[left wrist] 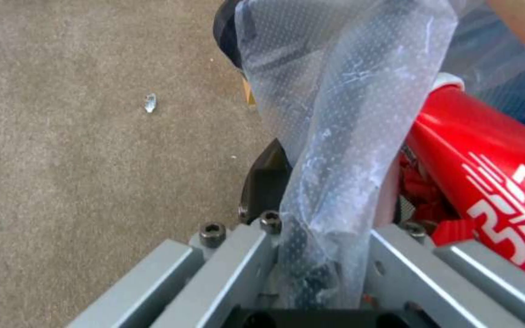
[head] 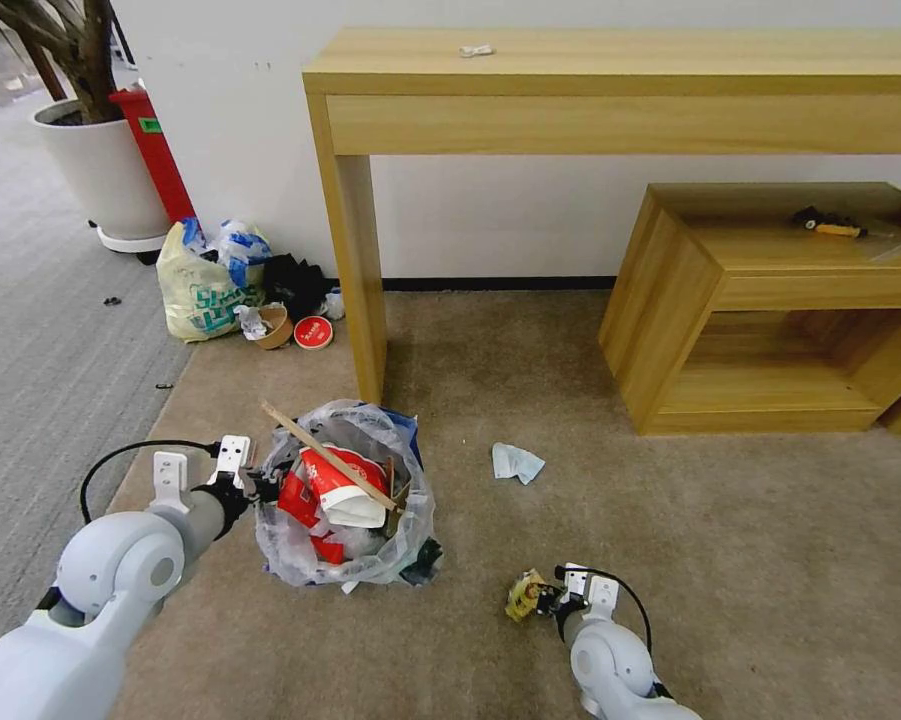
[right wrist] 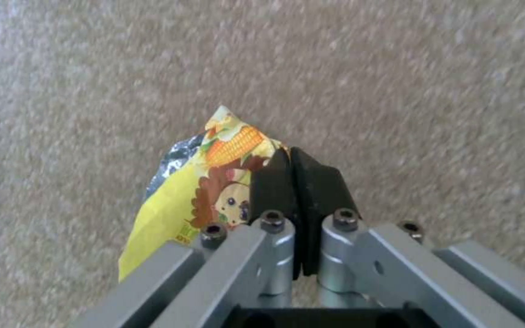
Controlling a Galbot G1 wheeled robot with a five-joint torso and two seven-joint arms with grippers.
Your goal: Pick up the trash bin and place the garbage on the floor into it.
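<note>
Crinkly clear plastic of trash bin (head: 345,495) liner pinched in my left gripper (head: 260,487), fingers clamped across bin's near-left rim; bin sits on beige carpet floor (head: 690,540) just in front of wooden desk leg (head: 362,270). Bin holds red wrappers (head: 315,495), wooden stick (head: 330,458). My right gripper (right wrist: 291,175) low over carpet, pads pressed together on yellow corn-print snack wrapper (right wrist: 198,182). Crumpled tissue (head: 516,463) lies between bin and low shelf (head: 770,300).
</note>
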